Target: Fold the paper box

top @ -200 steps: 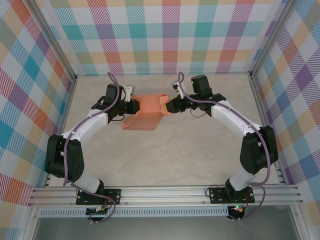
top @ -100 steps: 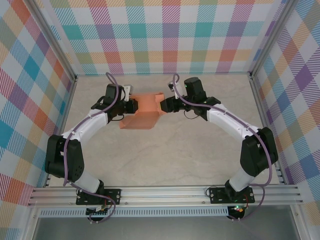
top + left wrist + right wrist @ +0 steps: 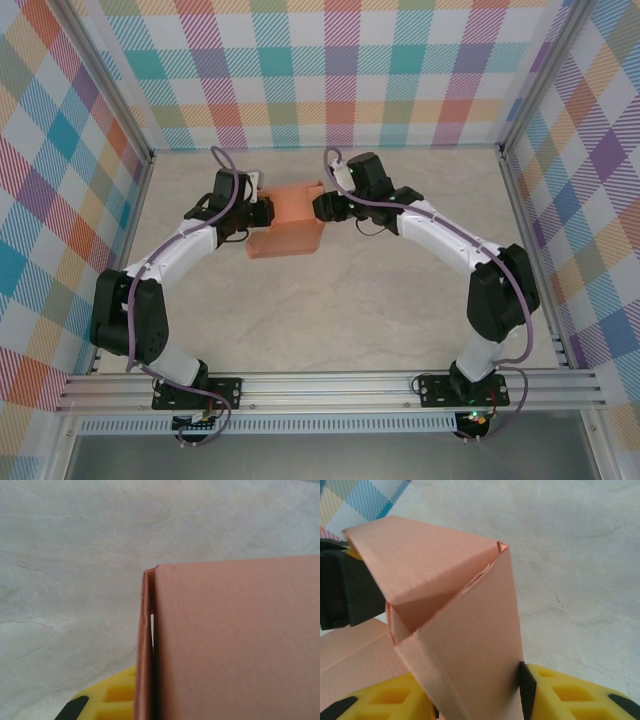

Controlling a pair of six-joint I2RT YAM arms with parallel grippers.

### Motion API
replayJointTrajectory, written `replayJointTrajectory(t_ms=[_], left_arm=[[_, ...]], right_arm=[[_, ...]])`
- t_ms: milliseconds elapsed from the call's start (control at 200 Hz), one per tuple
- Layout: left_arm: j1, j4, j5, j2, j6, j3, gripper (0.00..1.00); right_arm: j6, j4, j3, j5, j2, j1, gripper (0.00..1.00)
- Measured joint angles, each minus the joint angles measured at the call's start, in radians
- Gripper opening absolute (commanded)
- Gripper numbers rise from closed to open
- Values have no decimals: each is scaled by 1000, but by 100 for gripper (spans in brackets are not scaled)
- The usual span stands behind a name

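Holding the half-folded paper box [image 3: 288,222] at the far middle of the table [image 3: 400,300].
Pinched at its left edge by the left gripper [image 3: 262,213], at its right flap by the right gripper [image 3: 322,207]; pressed narrower from the right than a second ago.

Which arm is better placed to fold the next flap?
Probably right: the right end effector grips the raised end flap of the paper box, while the left end effector clamps the opposite edge.

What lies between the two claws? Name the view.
The salmon-orange thin-card paper box, held by left claw and right claw at opposite edges; top external view.
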Motion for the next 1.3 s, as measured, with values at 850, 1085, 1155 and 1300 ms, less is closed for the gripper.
replayJointTrajectory(t_ms=[850, 1085, 1155, 1300], left_arm=[[-180, 25, -386, 147, -168, -14, 0], [-211, 27, -442, 195, -229, -8, 0], [-222, 27, -453, 201, -252, -8, 0], [-248, 38, -481, 213, -305, -11, 0]], right_arm=[[-22, -145, 155, 191, 257, 29, 26], [-29, -61, 87, 216, 268, 25, 14], [-32, -27, 63, 225, 269, 21, 13], [-57, 48, 16, 251, 269, 16, 26]])
